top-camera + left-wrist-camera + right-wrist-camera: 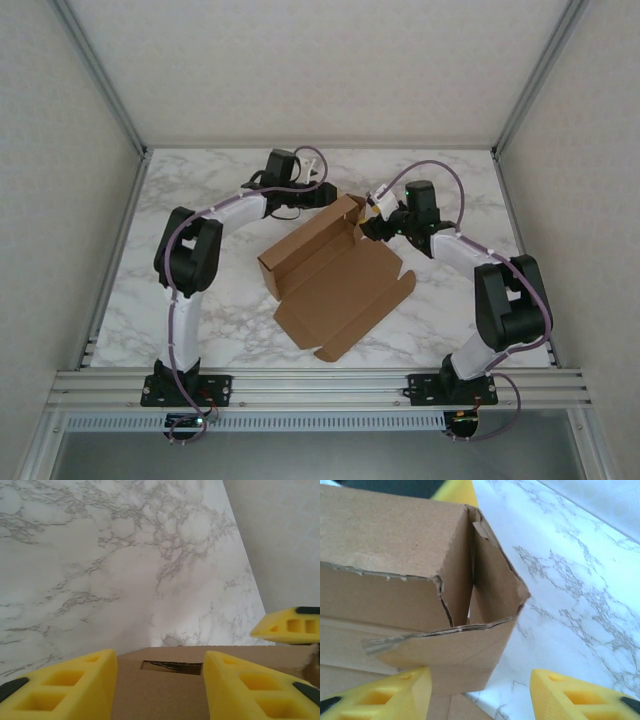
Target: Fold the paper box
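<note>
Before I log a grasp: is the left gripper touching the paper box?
Cannot tell. Left wrist view: paper box between fingers of the left gripper, no plain contact or gap.

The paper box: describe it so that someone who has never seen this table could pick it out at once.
Start at the marble table and look to its middle, between the arms. There lies the paper box, partly folded, far wall raised, near flap flat. It alone is plain brown cardboard; the arms are black and white.
</note>
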Motion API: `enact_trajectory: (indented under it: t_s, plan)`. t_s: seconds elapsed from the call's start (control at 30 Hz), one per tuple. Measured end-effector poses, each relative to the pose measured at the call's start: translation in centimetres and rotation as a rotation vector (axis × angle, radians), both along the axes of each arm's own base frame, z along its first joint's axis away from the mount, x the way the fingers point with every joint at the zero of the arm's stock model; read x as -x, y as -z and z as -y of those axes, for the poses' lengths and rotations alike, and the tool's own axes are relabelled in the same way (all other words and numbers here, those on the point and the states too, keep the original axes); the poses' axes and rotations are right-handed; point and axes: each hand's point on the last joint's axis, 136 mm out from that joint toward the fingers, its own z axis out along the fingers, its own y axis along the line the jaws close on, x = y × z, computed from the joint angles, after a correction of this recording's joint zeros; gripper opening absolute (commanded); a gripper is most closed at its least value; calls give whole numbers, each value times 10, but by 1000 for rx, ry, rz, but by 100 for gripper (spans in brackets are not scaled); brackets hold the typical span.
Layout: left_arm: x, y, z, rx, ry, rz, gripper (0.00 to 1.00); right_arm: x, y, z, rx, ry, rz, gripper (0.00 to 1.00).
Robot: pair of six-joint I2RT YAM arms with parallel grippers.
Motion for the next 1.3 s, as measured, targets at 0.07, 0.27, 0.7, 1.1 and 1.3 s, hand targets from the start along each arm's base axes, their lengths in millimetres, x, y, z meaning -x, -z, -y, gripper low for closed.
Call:
enact_trajectory:
  t_s: [0.07, 0.27, 0.7, 1.1, 1.3]
  plan:
    - [0, 5, 1, -1, 3, -9, 48, -1, -3, 5, -24, -10, -12, 49]
    - [1, 12, 4, -4, 8, -24, 48, -11, -15, 26, -41, -5, 2, 42]
    - [1, 11, 7, -2, 13, -20, 47, -24, 21, 15, 10, -75, -52, 53]
    - [-4, 4, 12, 6, 18, -1, 45, -24, 31, -13, 32, -124, -55, 57]
    - [-6, 1, 13, 9, 19, 7, 45, -24, 30, -24, 38, -140, -45, 58]
